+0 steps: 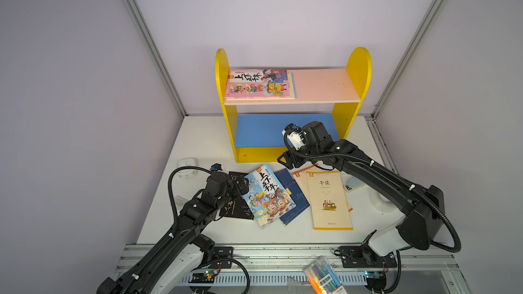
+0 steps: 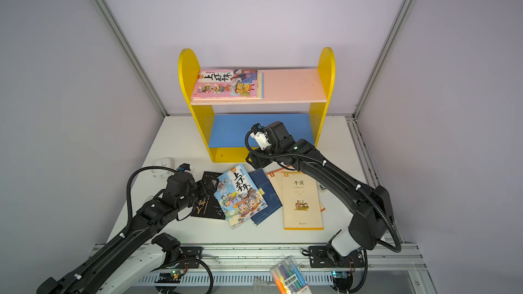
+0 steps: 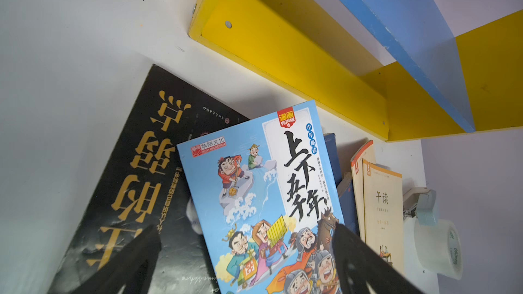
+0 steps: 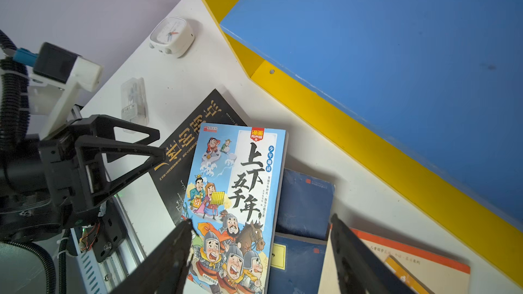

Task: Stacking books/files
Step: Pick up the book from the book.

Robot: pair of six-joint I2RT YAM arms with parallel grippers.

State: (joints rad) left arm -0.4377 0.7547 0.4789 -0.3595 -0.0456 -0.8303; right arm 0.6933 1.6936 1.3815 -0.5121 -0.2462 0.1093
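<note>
Several books lie spread on the white table: a black book (image 1: 236,213) with gold lettering, a blue cartoon book (image 1: 268,196) partly over it, navy books (image 1: 295,193) and cream books (image 1: 329,199). A pink cartoon book (image 1: 259,84) lies on the shelf unit's top board. My left gripper (image 3: 249,250) is open and low at the blue cartoon book's (image 3: 263,193) left edge, one finger over the black book (image 3: 135,182). My right gripper (image 4: 263,238) hovers open above the blue cartoon book (image 4: 237,182) and navy books (image 4: 302,207), holding nothing.
The yellow shelf unit (image 1: 353,80) with a pink top board and a blue lower board stands at the back. A white clock (image 1: 186,164) sits at the left, a light-blue stapler (image 1: 352,185) and a tape roll (image 1: 382,202) at the right. A marker pack (image 1: 322,277) lies on the front rail.
</note>
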